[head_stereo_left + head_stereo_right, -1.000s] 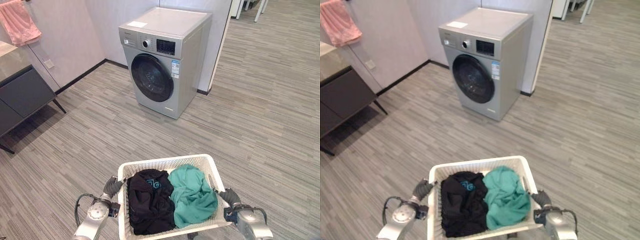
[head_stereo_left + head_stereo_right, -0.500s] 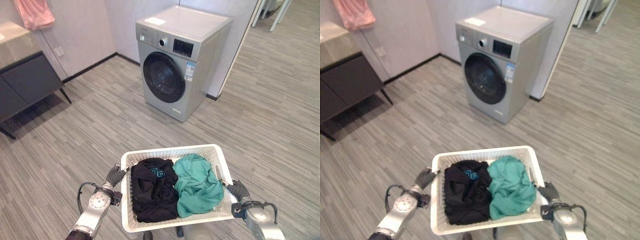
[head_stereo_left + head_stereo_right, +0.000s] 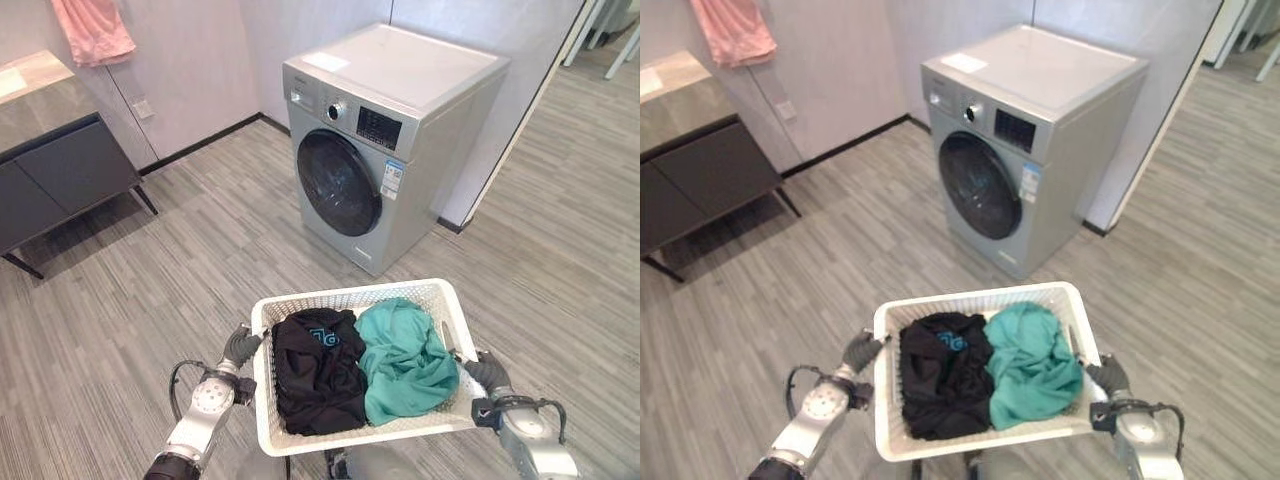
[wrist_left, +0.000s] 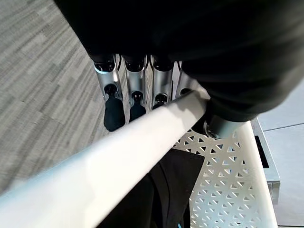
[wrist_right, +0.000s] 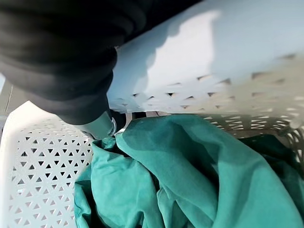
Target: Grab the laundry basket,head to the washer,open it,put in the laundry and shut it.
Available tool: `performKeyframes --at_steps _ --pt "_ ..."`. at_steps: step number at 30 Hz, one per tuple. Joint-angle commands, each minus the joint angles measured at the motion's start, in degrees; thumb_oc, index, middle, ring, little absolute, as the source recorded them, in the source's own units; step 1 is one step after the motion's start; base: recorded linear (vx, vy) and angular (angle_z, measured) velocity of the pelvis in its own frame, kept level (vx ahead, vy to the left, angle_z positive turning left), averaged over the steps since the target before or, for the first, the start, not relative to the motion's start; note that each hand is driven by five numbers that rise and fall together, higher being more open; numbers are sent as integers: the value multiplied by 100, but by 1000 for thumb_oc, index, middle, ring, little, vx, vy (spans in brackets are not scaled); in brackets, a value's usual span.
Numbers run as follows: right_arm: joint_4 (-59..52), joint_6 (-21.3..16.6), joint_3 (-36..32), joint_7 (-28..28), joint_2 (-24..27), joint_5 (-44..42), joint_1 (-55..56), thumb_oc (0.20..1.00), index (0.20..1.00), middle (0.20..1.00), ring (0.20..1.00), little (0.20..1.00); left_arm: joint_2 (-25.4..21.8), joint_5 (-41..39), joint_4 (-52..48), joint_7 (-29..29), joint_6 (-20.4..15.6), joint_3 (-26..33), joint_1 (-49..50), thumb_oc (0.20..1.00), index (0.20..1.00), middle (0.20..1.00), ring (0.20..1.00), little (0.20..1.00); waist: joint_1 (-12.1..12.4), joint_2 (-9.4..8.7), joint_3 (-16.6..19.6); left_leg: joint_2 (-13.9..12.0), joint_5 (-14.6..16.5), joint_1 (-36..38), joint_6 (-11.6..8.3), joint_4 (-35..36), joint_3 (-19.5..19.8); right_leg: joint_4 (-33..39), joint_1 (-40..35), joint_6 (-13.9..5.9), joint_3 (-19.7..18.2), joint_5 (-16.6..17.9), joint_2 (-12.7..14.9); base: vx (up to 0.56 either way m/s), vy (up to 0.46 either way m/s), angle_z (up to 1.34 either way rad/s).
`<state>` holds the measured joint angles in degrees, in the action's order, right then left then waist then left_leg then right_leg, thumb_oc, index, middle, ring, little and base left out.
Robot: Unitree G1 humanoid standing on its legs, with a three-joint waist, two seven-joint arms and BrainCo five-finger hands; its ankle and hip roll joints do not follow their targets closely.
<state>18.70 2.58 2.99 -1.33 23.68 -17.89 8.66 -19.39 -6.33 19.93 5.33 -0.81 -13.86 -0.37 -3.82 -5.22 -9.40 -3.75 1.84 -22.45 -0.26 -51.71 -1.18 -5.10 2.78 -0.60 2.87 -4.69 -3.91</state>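
- The basket (image 3: 440,296), white with a perforated wall, is held up off the floor (image 3: 180,260) just in front of the robot, well apart from the washer (image 3: 385,140).
- Left hand (image 3: 240,347) is at the basket's left rim; in the left wrist view its fingers (image 4: 111,102) curl down over the outside of the rim bar while the thumb sits on the inner side, so it is clamped on the basket.
- Right hand (image 3: 488,372) is at the basket's right rim, thumb tucked inside against the wall in the right wrist view; its fingers are hidden behind the rim, so how far they close cannot be told.
- Inside the basket a black garment (image 3: 318,368) lies on the left half and a teal garment (image 3: 405,355) on the right half, the two touching in the middle.
- The washer stands beyond the basket against the wall, its round dark door (image 3: 339,184) closed and facing the basket.
- Left of the washer stands a dark cabinet (image 3: 60,180), with a pink towel (image 3: 93,28) hanging on the wall above it.
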Motion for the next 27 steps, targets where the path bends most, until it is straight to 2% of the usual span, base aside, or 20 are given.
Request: performKeyframes --at_steps 1,2,3,4,6,8,9,12,13,14,15,16,17,19,21,22,24,25,26,27 --pt "-574 -454 -219 78 335 -507 -152 200 200 200 200 200 -204 -248 -292 200 -258 462 -195 200 200 200 200 200 46 22 28 -383 -269 950 -135 2076 138 439 -331 -20 -658 398 441 400 219 -39" --pt "-525 -446 -209 74 338 -452 -182 200 200 200 200 200 -209 -299 -338 216 -242 511 -135 200 200 200 200 200 108 79 82 -623 -383 1077 -222 3569 378 378 -395 -77 -730 236 442 452 279 -49" --pt "-488 -457 -210 64 348 -418 -201 200 200 200 200 200 -217 -295 -324 242 -239 520 -111 200 200 200 200 200 142 105 109 -766 -606 1163 -309 4232 534 351 -473 -90 -791 106 464 345 216 -47" --pt "-485 -459 -208 64 351 -417 -199 200 200 200 200 200 -214 -295 -324 243 -240 519 -107 200 200 200 200 200 136 102 107 -769 -656 1225 -321 4338 529 339 -482 -80 -784 92 463 268 177 -41" --pt "-475 -502 -227 51 342 -395 -218 200 200 200 200 200 -214 -270 -306 263 -242 521 -130 200 200 200 200 200 163 188 172 -989 -959 1094 -430 5123 737 300 -685 -115 -872 -127 492 312 212 -25" --pt "-520 -510 -264 44 311 -400 -187 200 200 200 200 200 -239 -224 -300 257 -247 499 -165 200 200 200 200 200 157 220 183 -1037 -1097 1058 -513 5439 732 264 -882 -145 -916 -293 572 442 394 -15" --pt "-515 -511 -260 44 268 -396 -227 200 200 200 200 200 -258 -178 -310 252 -268 505 -205 200 200 200 200 200 170 316 245 -1011 -1076 1045 -539 5345 643 186 -1025 -226 -996 -368 699 614 645 -13" --pt "-535 -503 -266 50 184 -375 -238 200 200 200 200 200 -280 -158 -386 215 -265 460 -215 200 200 200 200 200 217 372 315 -877 -997 1133 -525 5153 727 41 -1116 -344 -1066 -400 908 371 479 -31" --pt "-572 -486 -276 37 129 -316 -265 200 200 200 200 200 -336 -144 -387 229 -292 418 -265 200 200 200 200 200 219 302 319 -524 -519 1061 -398 4590 638 -183 -1119 -524 -1124 -103 1288 290 469 -10" --pt "-563 -476 -294 44 92 -257 -277 200 200 200 200 200 -374 -118 -383 226 -291 421 -298 200 200 200 200 200 211 279 343 -426 -422 1102 -335 4486 563 -365 -1009 -594 -1146 173 1398 292 475 41" --pt "-565 -475 -295 44 87 -255 -276 200 200 200 200 200 -377 -118 -381 226 -292 419 -301 200 200 200 200 200 234 268 353 -420 -403 1087 -326 4460 537 -369 -990 -603 -1171 171 1411 244 439 34" --pt "-540 -471 -290 24 29 -144 -362 200 200 200 200 200 -510 -27 -385 233 -262 416 -325 200 200 200 200 200 253 271 345 -244 -178 1270 -148 4405 303 -867 -700 -614 -1102 737 1602 157 305 -41" --pt "-538 -471 -289 23 26 -142 -365 200 200 200 200 200 -513 -27 -384 232 -262 417 -327 200 200 200 200 200 277 264 351 -246 -173 1269 -143 4405 276 -880 -676 -618 -1132 735 1605 275 567 -101" --pt "-369 -484 -212 -32 -55 -39 -534 200 200 200 200 200 -704 7 -458 224 -211 488 -286 200 200 200 200 200 362 367 280 -102 37 1562 80 4488 -74 -1520 -250 -489 -440 1156 1885 218 485 -44" --pt "-363 -452 -203 -32 -89 -17 -540 200 200 200 200 200 -726 24 -507 193 -193 507 -259 200 200 200 200 200 345 391 265 -44 81 1695 141 4557 -133 -1631 -131 -465 -219 1031 1841 165 283 -4" --pt "-299 -437 -184 -14 -90 -22 -549 200 200 200 200 200 -730 12 -518 134 -197 533 -174 200 200 200 200 200 293 408 257 45 174 1954 181 4736 -286 -1437 69 -446 141 668 1507 198 258 -34" --pt "-220 -421 -159 -5 -97 -67 -526 200 200 200 200 200 -708 -26 -528 73 -197 555 -94 200 200 200 200 200 207 429 237 131 235 2200 170 4909 -346 -1067 343 -458 425 322 1084 205 211 -55" --pt "-220 -421 -158 -5 -96 -67 -526 200 200 200 200 200 -708 -26 -528 73 -197 556 -93 200 200 200 200 200 204 430 230 130 234 2210 169 4913 -343 -1065 333 -458 428 321 1083 228 136 -43" --pt "-164 -416 -136 -14 -103 -138 -467 200 200 200 200 200 -649 -6 -475 56 -183 526 -103 200 200 200 200 200 85 382 159 269 337 2446 176 4971 -304 -630 561 -489 371 297 695 239 129 -20" --pt "-176 -414 -129 -16 -109 -165 -419 200 200 200 200 200 -610 26 -456 62 -179 511 -125 200 200 200 200 200 45 352 123 342 400 2586 185 5005 -293 -326 592 -505 390 370 581 239 129 0"
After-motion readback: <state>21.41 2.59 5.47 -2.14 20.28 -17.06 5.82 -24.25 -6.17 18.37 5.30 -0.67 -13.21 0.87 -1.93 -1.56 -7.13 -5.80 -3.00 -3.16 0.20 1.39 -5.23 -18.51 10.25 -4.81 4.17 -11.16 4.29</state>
